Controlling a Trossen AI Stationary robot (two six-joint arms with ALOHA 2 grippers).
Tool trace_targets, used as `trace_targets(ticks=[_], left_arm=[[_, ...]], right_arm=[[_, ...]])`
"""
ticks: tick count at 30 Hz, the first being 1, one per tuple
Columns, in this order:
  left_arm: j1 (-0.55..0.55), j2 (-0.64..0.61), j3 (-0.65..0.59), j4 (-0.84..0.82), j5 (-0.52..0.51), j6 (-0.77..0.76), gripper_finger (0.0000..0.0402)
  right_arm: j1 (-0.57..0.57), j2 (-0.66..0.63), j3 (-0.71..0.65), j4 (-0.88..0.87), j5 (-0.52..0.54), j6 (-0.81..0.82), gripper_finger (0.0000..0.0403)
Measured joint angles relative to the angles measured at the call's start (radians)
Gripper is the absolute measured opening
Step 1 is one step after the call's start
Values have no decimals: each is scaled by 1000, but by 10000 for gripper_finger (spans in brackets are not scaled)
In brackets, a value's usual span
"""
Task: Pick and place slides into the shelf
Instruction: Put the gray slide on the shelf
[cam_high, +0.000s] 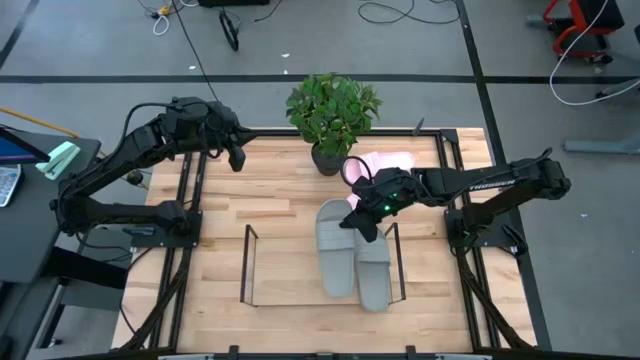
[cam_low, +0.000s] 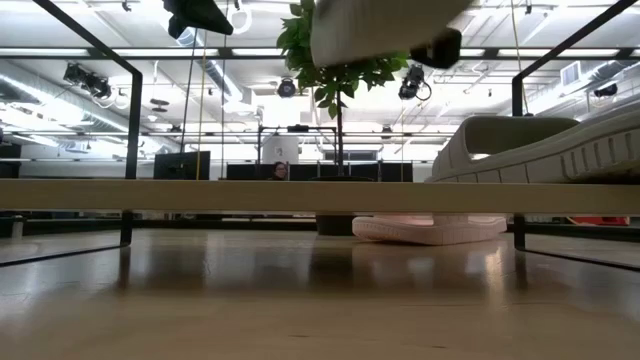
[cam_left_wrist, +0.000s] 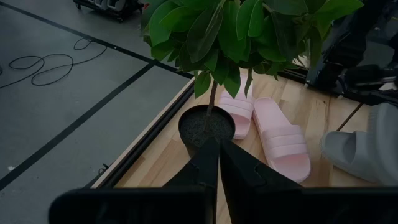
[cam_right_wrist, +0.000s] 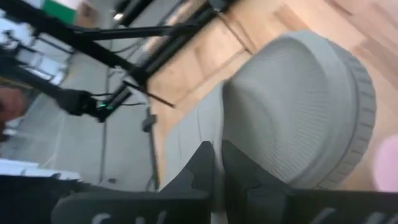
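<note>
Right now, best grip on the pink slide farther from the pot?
The strap of the pink slide: it lies flat, sole down, strap arching up. Come from above, one finger under the arch, probably from the side away from the pot, whose leaves overhang. The right gripper, holding a grey slide, is nearest.

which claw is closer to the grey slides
Right. The right claw is holding one of the grey slides above the shelf, at its strap end. The left claw hangs far off, at the table's back left.
</note>
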Motion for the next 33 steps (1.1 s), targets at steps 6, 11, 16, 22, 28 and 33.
trace_targets(ticks=[6,11,16,22,28,33], left_arm=[[0,0,0,0,0,0,31],[0,0,0,0,0,0,26],[0,0,0,0,0,0,19],[0,0,0,0,0,0,24],[0,0,0,1,0,0,32],[0,0,0,1,0,-1,27]], right_arm=[[-1,0,-78,53,5,39,14],[0,0,-150,196,-67,114,14],[0,0,-202,257,-75,148,14],[-1,6,-228,291,-87,163,14],[-3,37,-230,324,-119,142,14],[-3,63,-230,325,-121,114,14]])
